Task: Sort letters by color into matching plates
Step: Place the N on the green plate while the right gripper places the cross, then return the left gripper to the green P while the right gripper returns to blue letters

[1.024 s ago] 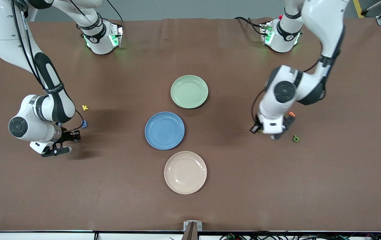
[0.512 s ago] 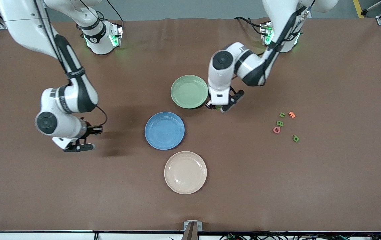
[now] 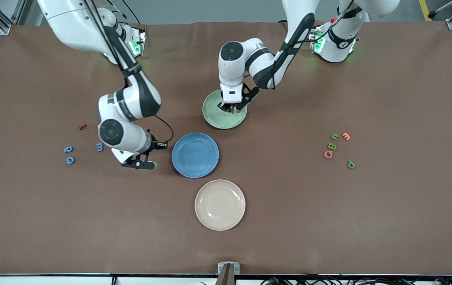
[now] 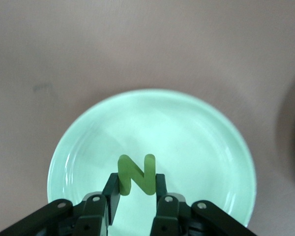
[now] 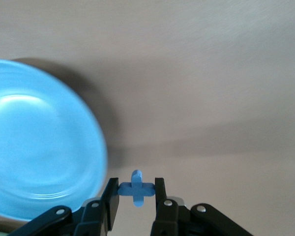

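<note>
Over the light green plate [image 3: 214, 114] hangs my left gripper [image 3: 231, 107], shut on a green letter N [image 4: 136, 174]. The wrist view shows the N upright between the jaws above the green plate [image 4: 187, 128]. My right gripper [image 3: 152, 155] hovers over the table just beside the blue plate [image 3: 195, 154], toward the right arm's end, and is shut on a small blue cross-shaped letter [image 5: 136, 188]. The blue plate [image 5: 34, 147] lies beside it. Three blue letters [image 3: 70, 160] lie toward the right arm's end. Three green letters [image 3: 331, 146] lie toward the left arm's end.
A cream plate [image 3: 220, 204] lies nearer the front camera than the blue plate. A red letter [image 3: 82, 127] sits by the blue ones. An orange letter [image 3: 346, 136] and a pink letter [image 3: 328, 154] lie among the green ones.
Both arms swung in from the letter clusters toward the middle. The left gripper now carries its green letter over the green plate. The right gripper has reached the blue plate's side.
</note>
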Robot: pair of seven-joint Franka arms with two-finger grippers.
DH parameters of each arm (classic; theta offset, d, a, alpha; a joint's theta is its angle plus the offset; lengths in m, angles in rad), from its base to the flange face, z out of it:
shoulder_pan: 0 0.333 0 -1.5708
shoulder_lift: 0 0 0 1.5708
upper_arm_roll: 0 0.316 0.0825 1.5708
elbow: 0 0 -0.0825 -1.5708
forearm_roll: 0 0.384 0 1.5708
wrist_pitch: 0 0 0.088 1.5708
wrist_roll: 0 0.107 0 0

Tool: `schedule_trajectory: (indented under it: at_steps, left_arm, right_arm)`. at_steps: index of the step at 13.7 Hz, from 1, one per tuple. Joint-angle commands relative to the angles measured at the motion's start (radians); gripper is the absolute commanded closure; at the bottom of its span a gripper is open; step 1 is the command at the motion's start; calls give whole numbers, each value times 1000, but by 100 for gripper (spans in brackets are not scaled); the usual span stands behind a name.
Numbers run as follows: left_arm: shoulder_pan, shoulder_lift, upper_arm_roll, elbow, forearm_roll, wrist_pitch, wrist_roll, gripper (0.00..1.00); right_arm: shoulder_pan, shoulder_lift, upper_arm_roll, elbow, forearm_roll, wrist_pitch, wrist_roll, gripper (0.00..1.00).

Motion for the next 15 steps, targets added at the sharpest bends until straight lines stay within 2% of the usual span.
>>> schedule_trajectory:
  at_steps: [1, 2, 3, 6, 9, 11, 13, 14, 15]
  left_arm:
    - [-29, 16, 10, 19, 19, 6, -84, 51]
    - [-31, 16, 10, 19, 19, 3, -87, 6]
    - [-28, 13, 10, 19, 19, -2, -87, 0]
    - [9, -17, 42, 21, 42, -29, -65, 0]
    - [118, -56, 52, 27, 170, -104, -6, 0]
    - [214, -79, 49, 24, 226, -138, 162, 1]
    - [294, -93, 49, 25, 226, -166, 365, 1]
    - [339, -97, 49, 25, 226, -167, 449, 1]
    - [385, -97, 50, 24, 226, -166, 534, 1]
  right_arm:
    - [99, 27, -13, 52, 20, 17, 171, 79]
    - [126, 44, -13, 66, 20, 31, 216, 79]
    - [149, 65, -13, 82, 20, 47, 254, 79]
    - [205, 145, -13, 125, 18, 129, 342, 79]
    - [220, 191, -13, 171, 15, 141, 371, 79]
    - [217, 196, -14, 172, 5, 141, 369, 78]
    - [216, 196, -14, 172, 6, 140, 369, 75]
    - [219, 196, -14, 172, 6, 137, 371, 63]
    - [220, 194, -14, 172, 6, 134, 371, 24]
